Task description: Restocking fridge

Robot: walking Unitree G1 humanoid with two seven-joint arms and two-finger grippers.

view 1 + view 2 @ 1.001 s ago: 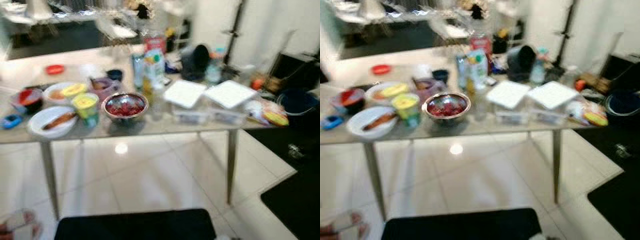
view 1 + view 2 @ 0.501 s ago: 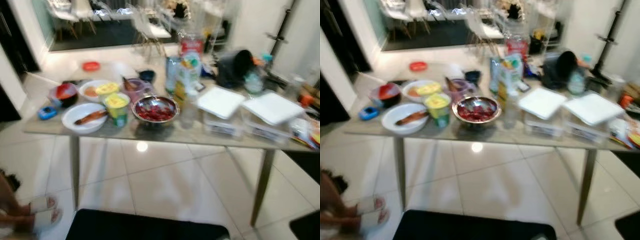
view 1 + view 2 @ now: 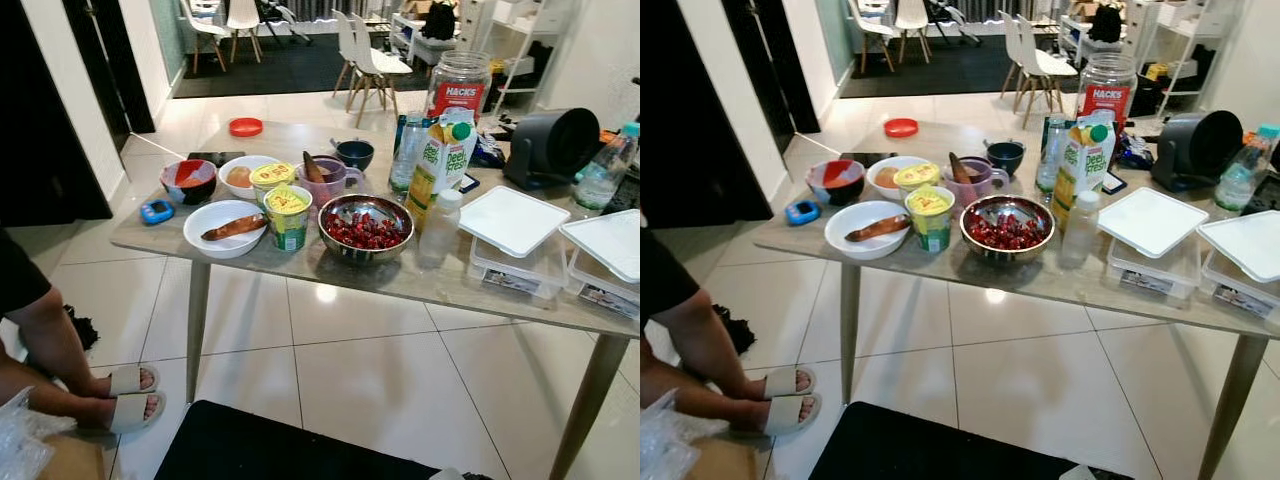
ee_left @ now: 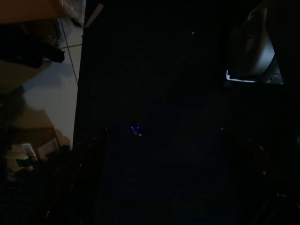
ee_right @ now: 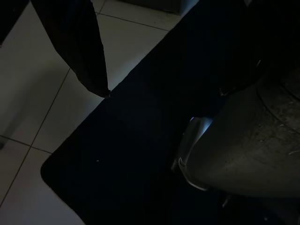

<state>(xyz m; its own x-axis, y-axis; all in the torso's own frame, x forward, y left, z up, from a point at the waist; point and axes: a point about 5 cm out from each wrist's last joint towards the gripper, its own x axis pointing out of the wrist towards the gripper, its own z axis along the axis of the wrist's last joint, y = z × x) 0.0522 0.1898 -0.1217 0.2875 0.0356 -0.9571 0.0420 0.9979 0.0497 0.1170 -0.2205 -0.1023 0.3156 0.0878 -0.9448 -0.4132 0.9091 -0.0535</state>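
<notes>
Progress: early, by my read. All the food sits on the table, nothing in either arm; pick, carry and load all left to do.
Left gripper: hangs idle low over the black mat, view v. dark; can't tell if open or closed, nothing made out in it.
Right gripper: hangs idle over the same mat by the tiles; can't tell how far open, no item seen in it.
Person: 1, off the table's left end, feet in slippers.
Left end: 1 blue gadget at the edge; 1 dark bowl w/ red sauce just beside it.
Far edge, left: 1 red lid; 1 flat black item near it.
White bowls: 2. One w/ a brown piece near the front edge, one w/ orange sauce behind it.
Yellow-lid cups: 2. Front cup, back cup.
Mid table: 1 purple cup w/ a utensil in it, 1 small dark bowl behind, 1 steel bowl of red fruit toward the front edge.
Drinks: 1 juice carton, 1 green bottle beside it, 1 small clear bottle in front.
Far edge, right: 1 HACKS jar, 1 black round appliance, 1 water bottle.
Right end: 2 white-lid boxes, side by side.
</notes>
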